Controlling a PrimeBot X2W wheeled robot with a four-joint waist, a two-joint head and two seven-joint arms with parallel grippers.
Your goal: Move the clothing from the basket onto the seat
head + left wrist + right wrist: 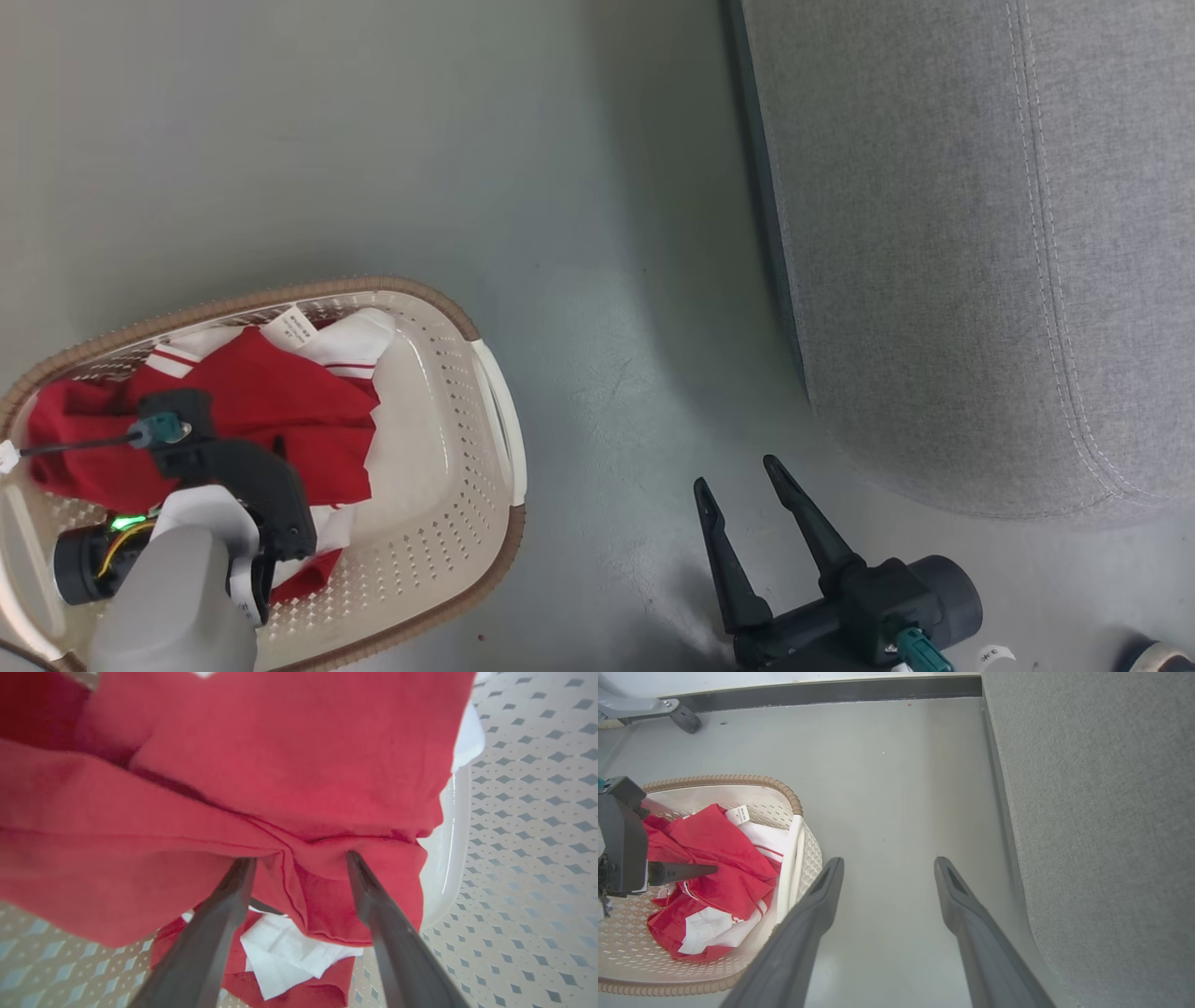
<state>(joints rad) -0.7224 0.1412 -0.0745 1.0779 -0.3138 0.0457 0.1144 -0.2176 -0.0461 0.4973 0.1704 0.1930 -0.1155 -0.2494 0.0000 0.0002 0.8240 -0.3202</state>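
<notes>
The red and white clothing (280, 401) lies heaped in the cream basket (280, 294), which stands on the floor at the lower left. My left gripper (301, 858) points down into the heap, open, both tips pressing into the red fabric (280, 765) with a fold lying between them. From the right wrist view, one of its fingers (686, 871) pokes into the clothing (719, 858). My right gripper (736, 474) hovers open over bare floor between the basket and the grey seat (934, 233), holding nothing. The seat (1101, 812) runs along the right side.
Grey floor (607, 280) separates the basket from the seat. The basket has a white handle (499, 411) on its seat-facing side. A caster on a pale frame (684, 718) and a dark skirting strip (831, 690) lie at the far wall.
</notes>
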